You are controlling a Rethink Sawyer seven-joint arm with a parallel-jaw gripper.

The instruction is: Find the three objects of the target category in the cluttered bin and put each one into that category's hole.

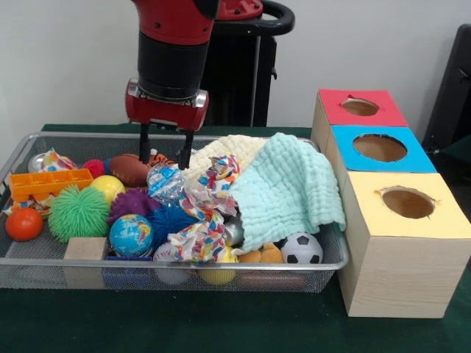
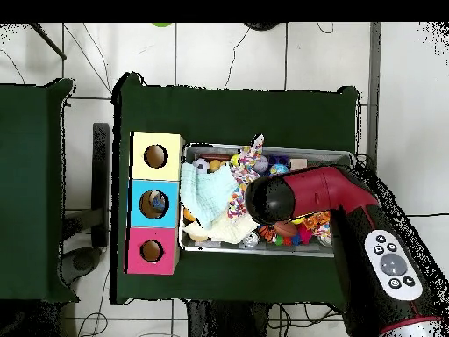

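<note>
Front view, claw: your gripper [image 1: 166, 150] hangs over the back of the wire bin [image 1: 333, 259], its two black fingers [image 1: 185, 150] apart and holding nothing.
Front view, below the claw: a brown toy football [image 1: 129, 169] and a crinkly blue wrapper [image 1: 163, 182] lie just under the fingertips, behind the patterned cloth rope [image 1: 207, 213].
Front view, targets: you cannot tell the category from here; balls crowd the bin, among them a globe ball [image 1: 132, 234] and a soccer ball [image 1: 302, 248].
Front view, holes: the box [image 1: 401, 254] stands just beside the bin with red, blue and yellow tops, one hole each.
Front view, step advice: I judge this a search-and-pick; come straight down on one item and keep clear of the mint cloth [image 1: 291, 187] draped over the bin's box-side end.
Overhead view, arm: the arm [image 2: 351, 228] hides the gripper and much of the bin.
Overhead view, extra: only here does something seem to lie inside the blue hole [image 2: 155, 203].
</note>
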